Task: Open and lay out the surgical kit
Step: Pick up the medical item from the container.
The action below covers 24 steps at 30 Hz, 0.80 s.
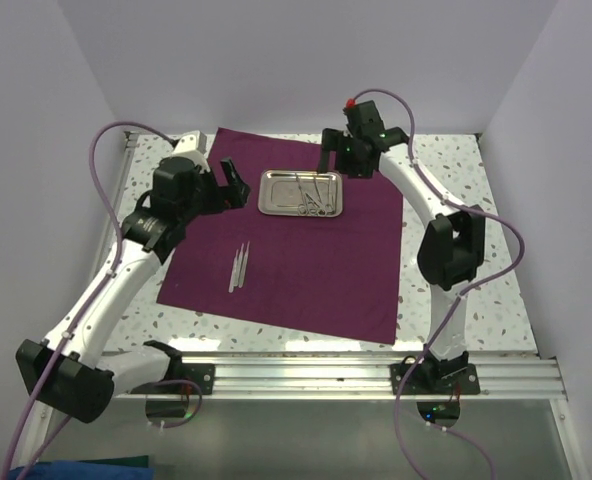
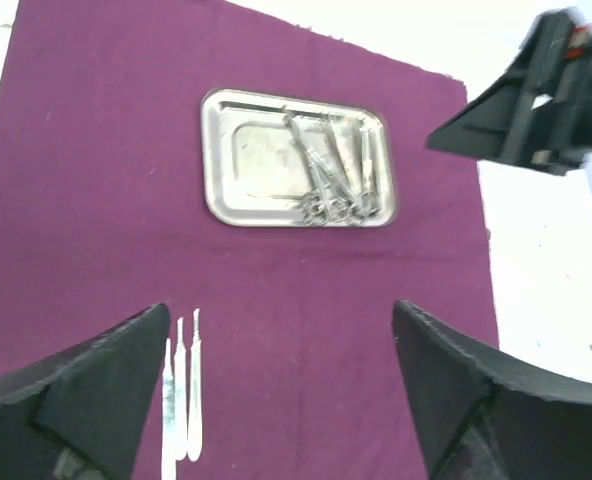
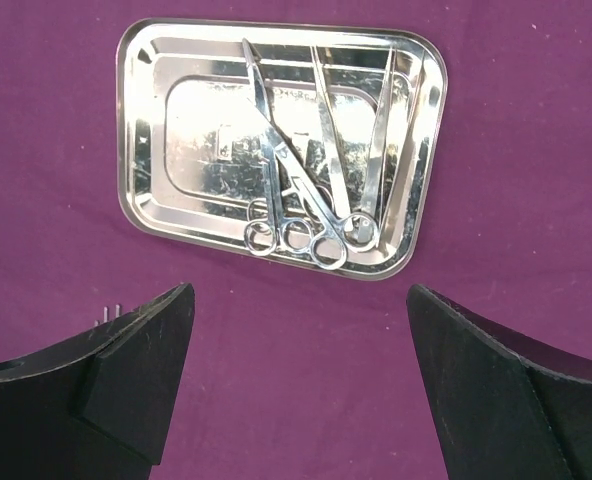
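The dark purple cloth (image 1: 306,270) lies spread flat on the table. The steel tray (image 1: 276,192) sits on its far middle and holds scissor-like instruments and tweezers (image 1: 314,195). Three thin silver instruments (image 1: 239,266) lie side by side on the cloth, nearer and to the left. My left gripper (image 1: 226,190) is open and empty, above the cloth left of the tray. My right gripper (image 1: 344,158) is open and empty, just beyond the tray's right end. In the right wrist view the scissors (image 3: 286,180) and tweezers (image 3: 376,130) lie in the tray (image 3: 196,130), ahead of the gripper (image 3: 299,292).
The speckled white table (image 1: 456,170) shows around the cloth. An aluminium rail (image 1: 376,375) runs along the near edge. White walls close in the back and both sides. Purple cables loop off both arms.
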Each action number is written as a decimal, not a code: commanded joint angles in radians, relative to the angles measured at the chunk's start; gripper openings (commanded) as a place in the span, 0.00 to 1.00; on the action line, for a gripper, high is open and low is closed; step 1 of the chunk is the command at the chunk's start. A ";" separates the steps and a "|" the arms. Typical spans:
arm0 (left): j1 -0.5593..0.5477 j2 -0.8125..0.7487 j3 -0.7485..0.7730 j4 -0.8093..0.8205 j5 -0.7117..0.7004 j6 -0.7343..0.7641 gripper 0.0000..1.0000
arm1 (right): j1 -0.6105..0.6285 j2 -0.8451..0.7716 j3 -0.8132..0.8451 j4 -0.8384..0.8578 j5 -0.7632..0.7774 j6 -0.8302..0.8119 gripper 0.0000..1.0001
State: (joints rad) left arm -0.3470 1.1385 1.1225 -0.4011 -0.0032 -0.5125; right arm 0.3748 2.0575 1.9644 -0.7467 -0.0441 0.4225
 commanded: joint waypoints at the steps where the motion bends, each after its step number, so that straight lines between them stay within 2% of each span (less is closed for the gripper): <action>1: -0.021 0.056 0.065 -0.148 -0.151 -0.020 0.99 | 0.009 0.021 0.060 -0.009 0.006 -0.014 0.91; 4: -0.023 0.008 0.074 -0.168 -0.243 -0.018 1.00 | 0.009 0.050 0.067 0.001 0.006 -0.017 0.91; 9: -0.021 -0.105 -0.047 -0.137 -0.241 0.029 0.99 | 0.024 0.087 0.097 0.035 0.042 -0.017 0.91; 11: -0.021 -0.088 -0.052 -0.172 -0.231 0.055 0.99 | 0.026 0.099 0.108 0.043 0.061 -0.024 0.91; 15: -0.021 -0.030 -0.023 -0.223 -0.189 0.098 0.91 | 0.026 0.156 0.183 -0.012 0.121 -0.060 0.92; 19: -0.021 -0.016 -0.055 -0.206 -0.164 0.088 0.90 | 0.026 0.199 0.211 -0.033 0.153 -0.087 0.92; 24: -0.021 -0.008 -0.067 -0.212 -0.132 0.085 0.88 | 0.032 0.251 0.257 -0.026 0.107 -0.074 0.92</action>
State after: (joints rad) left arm -0.3687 1.1355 1.0565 -0.6147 -0.1642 -0.4488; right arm 0.3992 2.2791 2.1574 -0.7597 0.0647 0.3637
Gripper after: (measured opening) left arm 0.888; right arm 0.917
